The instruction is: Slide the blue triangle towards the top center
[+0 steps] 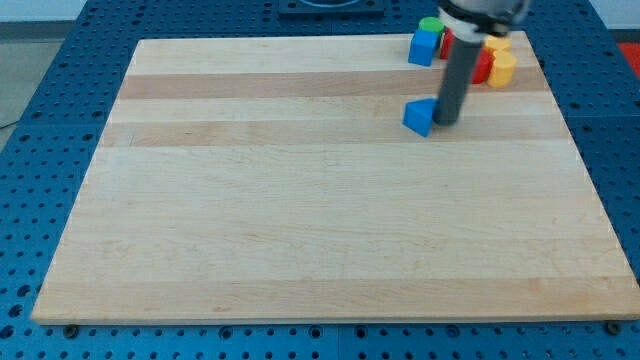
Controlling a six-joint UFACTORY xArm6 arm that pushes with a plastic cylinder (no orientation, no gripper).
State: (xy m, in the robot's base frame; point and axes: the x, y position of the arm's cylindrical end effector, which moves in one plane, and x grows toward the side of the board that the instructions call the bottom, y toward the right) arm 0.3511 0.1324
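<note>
The blue triangle (420, 116) lies on the wooden board (300, 220), right of centre in the upper part. My dark rod comes down from the view's top right. My tip (446, 122) sits right against the triangle's right side, touching or nearly touching it.
A cluster of blocks stands at the board's top right corner: a blue cube (424, 47), a green block (431, 25) behind it, a red block (483, 66), a yellow block (503, 69) and an orange block (497, 45). Blue pegboard surrounds the board.
</note>
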